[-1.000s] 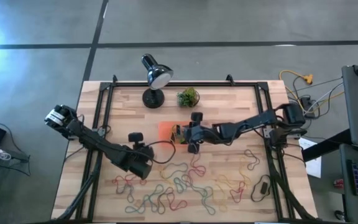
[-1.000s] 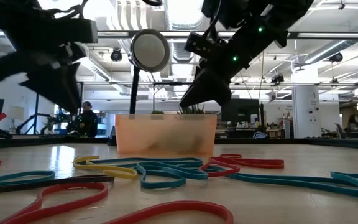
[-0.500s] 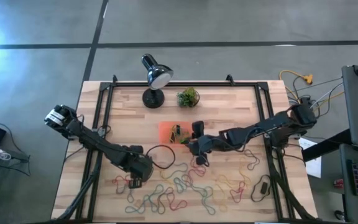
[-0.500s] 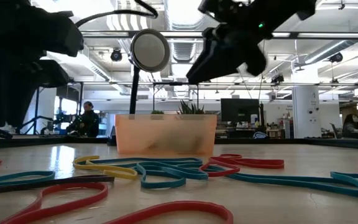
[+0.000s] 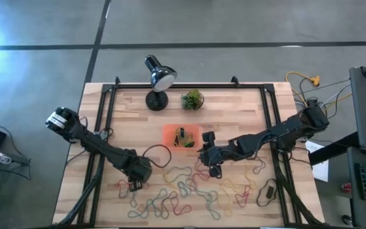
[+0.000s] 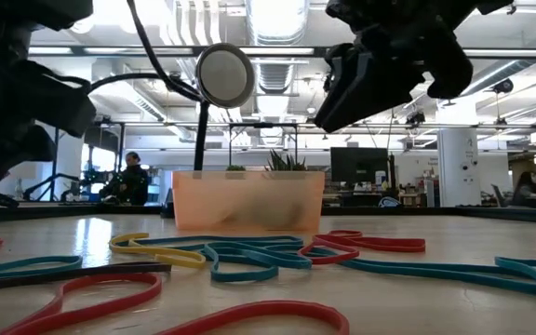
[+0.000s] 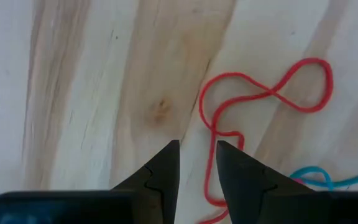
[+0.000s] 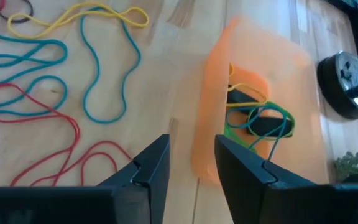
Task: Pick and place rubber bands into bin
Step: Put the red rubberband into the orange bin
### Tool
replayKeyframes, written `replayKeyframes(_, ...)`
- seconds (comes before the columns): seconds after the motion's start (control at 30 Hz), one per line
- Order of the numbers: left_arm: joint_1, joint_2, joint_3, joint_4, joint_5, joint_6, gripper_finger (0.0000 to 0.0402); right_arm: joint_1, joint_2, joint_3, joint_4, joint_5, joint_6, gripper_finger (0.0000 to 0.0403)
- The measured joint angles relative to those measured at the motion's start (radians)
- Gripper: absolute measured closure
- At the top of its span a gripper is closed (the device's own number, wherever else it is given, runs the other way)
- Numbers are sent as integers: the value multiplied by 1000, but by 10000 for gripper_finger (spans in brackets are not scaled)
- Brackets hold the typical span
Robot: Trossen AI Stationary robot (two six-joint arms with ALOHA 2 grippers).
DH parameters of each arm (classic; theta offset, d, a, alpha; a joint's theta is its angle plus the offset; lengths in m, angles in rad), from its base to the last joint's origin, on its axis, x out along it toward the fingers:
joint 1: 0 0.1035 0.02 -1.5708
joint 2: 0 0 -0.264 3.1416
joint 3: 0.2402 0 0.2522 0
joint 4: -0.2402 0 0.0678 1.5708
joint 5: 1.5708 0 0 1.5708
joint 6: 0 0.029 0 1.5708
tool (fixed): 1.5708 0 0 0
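Left gripper [image 7: 196, 163] low over red band [image 7: 263, 99], fingers narrowly parted, empty. Right gripper [image 8: 191, 163] beside bin [image 5: 170, 135], fingers parted, empty. Rubber bands [image 5: 189, 191] tangled on near counter [image 5: 234, 108]; risk: snagging neighbours.

Orange bin [image 5: 182, 135]; scattered rubber bands [image 5: 183, 189]

No words, numbers, labels or signs could be read anywhere in these pictures.
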Motion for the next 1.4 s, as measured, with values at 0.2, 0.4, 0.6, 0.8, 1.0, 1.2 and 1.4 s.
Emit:
replayKeyframes(0.2, 0, 0, -17, 151, 1, 1, 312, 0, 0, -9, 1, 2, 17, 290)
replayKeyframes(0.4, 1, 6, -22, 130, 1, 1, 312, -1, 0, -18, -1, 2, 28, 296)
replayKeyframes(0.6, 1, 6, -22, 105, 2, 1, 312, 0, 0, -22, -1, 2, 31, 296)
replayKeyframes(0.8, 1, 16, -22, 112, 1, 2, 312, 0, 1, -26, 0, 2, 31, 303)
replayKeyframes(1.0, -4, 82, -20, 150, 6, 33, 312, -1, 1, -26, 2, 2, 35, 308)
replayKeyframes(1.2, -11, 146, -12, 161, -4, 63, 322, -1, 1, -27, 3, 2, 34, 308)
replayKeyframes(1.4, -11, 151, -12, 135, -2, 63, 381, -1, 1, -27, 6, 2, 31, 315)
